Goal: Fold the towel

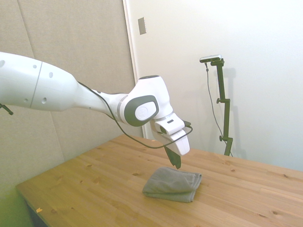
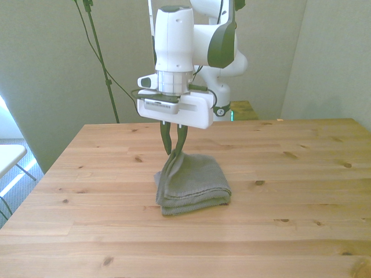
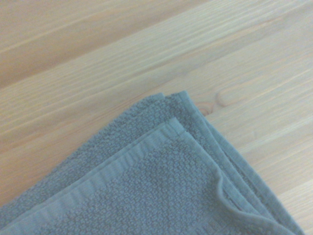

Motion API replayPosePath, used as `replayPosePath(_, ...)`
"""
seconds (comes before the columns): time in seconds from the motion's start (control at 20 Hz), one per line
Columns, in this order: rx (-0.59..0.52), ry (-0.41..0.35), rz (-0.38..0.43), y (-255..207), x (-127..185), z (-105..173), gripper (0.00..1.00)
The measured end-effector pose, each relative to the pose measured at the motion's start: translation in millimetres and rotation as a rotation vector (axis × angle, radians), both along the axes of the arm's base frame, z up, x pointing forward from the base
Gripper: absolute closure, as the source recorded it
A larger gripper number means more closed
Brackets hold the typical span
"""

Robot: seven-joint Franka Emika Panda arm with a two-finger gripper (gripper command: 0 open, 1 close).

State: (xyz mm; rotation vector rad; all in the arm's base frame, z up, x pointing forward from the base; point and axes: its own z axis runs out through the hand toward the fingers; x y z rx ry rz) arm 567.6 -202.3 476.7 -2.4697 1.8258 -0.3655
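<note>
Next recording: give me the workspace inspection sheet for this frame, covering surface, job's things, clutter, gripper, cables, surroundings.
Surface: wooden table, knotty planks, no spills seen.
Job's things: grey towel lies folded in layers near the table's middle; one corner, toward the front view's left, is drawn up to the fingers.
Clutter: nothing seen.
Gripper: gripper stands over that towel corner, fingers nearly together and seemingly pinching it.
Cables: a dark cable loops from the arm to the wrist, hanging clear of the table.
Surroundings: plain walls; a small plate on the wall in the side view; a white object at the front view's left edge.
</note>
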Motion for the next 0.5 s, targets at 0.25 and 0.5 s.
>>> replayPosePath(0.25, 0.059, 0.037, 0.095, 23.5, -39.6, 18.7, 0.00)
replayPosePath(0.5, 0.102, 0.128, 0.206, 89.9, -107.6, 0.7, 0.00)
